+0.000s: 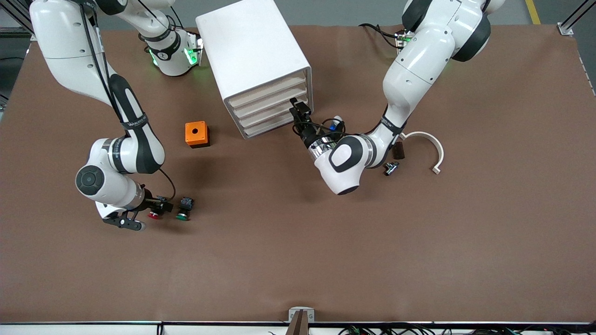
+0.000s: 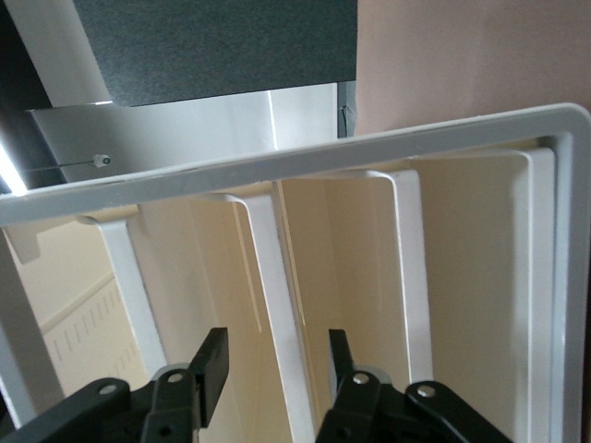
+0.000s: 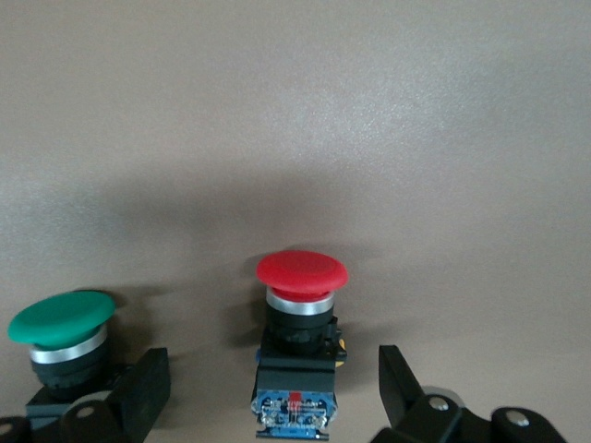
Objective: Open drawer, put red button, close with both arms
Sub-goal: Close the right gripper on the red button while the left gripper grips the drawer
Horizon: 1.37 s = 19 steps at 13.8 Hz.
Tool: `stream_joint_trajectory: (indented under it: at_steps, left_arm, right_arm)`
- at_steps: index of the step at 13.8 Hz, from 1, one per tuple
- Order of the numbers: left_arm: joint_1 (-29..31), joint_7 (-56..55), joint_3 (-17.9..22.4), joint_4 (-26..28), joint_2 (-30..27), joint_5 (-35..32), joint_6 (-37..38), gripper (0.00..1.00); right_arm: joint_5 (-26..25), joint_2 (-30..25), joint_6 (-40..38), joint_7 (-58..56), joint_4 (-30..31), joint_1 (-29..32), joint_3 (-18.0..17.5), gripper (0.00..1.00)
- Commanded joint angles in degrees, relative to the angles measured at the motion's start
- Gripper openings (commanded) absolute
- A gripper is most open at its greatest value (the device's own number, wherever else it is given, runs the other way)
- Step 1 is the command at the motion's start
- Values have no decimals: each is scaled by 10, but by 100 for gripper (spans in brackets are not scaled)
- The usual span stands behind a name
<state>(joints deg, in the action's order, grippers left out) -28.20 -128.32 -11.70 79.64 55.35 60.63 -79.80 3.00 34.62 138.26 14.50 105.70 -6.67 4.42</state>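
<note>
The white cabinet [image 1: 253, 51] stands between the arms' bases, its stacked drawers [image 1: 270, 109] all pushed in. My left gripper [image 1: 300, 111] is at the drawer fronts, at the corner toward the left arm's end. In the left wrist view it [image 2: 277, 365] is open, astride the white front lip [image 2: 277, 268] of a middle drawer, with a gap on each side. The red button [image 1: 153, 215] lies on the table toward the right arm's end. My right gripper [image 1: 146, 213] is open, one finger on each side of the red button [image 3: 300, 305], not touching it.
A green-capped button [image 1: 182, 215] [image 3: 63, 323] lies right beside the red one, just outside one right finger. An orange box [image 1: 197, 134] sits near the cabinet. A white curved piece [image 1: 438, 144], a brown block [image 1: 398, 151] and a small metal part [image 1: 391, 167] lie by the left arm.
</note>
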Motion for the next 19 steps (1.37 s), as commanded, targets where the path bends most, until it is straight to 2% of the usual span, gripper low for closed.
stream_joint_trajectory:
  at_steps: [1, 3, 6, 11, 15, 17, 19]
  left_arm:
    - [-14, -22, -2, -8, 8, 20, 11, 49]
    - [-25, -43, -2, -8, 10, 21, 10, 45]
    - [-41, -61, -2, -8, 10, 20, 10, 34]
    - [-50, -80, -1, -7, 11, 20, 9, 16]
    - [-46, -86, 3, -8, 11, 21, 9, 5]
    - [-43, -85, 5, -8, 11, 20, 9, 4]
    - [-37, -85, 6, -9, 11, 19, 9, 4]
  right_arm:
    - [4, 4, 6, 8, 1, 3, 1, 100]
    - [3, 7, 6, 7, 1, 3, 1, 100]
    - [3, 12, 7, 6, 1, 3, 1, 96]
    - [-1, 12, 6, 6, 1, 3, 1, 55]
    - [-1, 12, 1, 7, 1, 2, 1, 14]
    - [0, 11, 0, 8, 0, 1, 1, 3]
    - [0, 11, 0, 8, -2, 1, 1, 1]
